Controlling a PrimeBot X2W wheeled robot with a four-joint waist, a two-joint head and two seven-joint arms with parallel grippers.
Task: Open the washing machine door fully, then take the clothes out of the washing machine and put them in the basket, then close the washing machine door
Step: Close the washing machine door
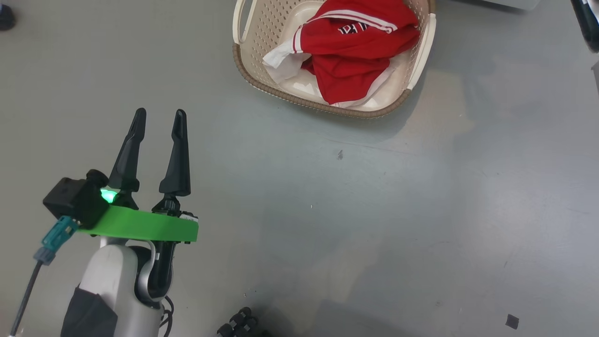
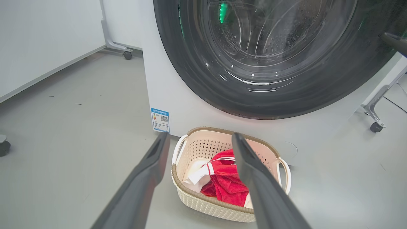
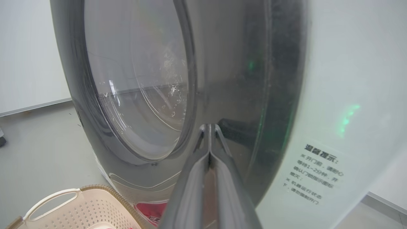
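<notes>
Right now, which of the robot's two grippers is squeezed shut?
The right gripper: its two long dark fingers press flat together against the glossy black-rimmed washing machine door. The left gripper holds its fingers spread apart above the grey floor.

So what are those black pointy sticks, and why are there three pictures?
The sticks are a robot's fingers. Each picture comes from a different camera. One on its head looks down at the grey floor, its open, empty left gripper and the cream plastic basket holding the red and white clothes. One on the left wrist looks past those fingers at the basket and the white washing machine. One on the right wrist shows the right gripper, shut, against the round black-rimmed glass door.
</notes>
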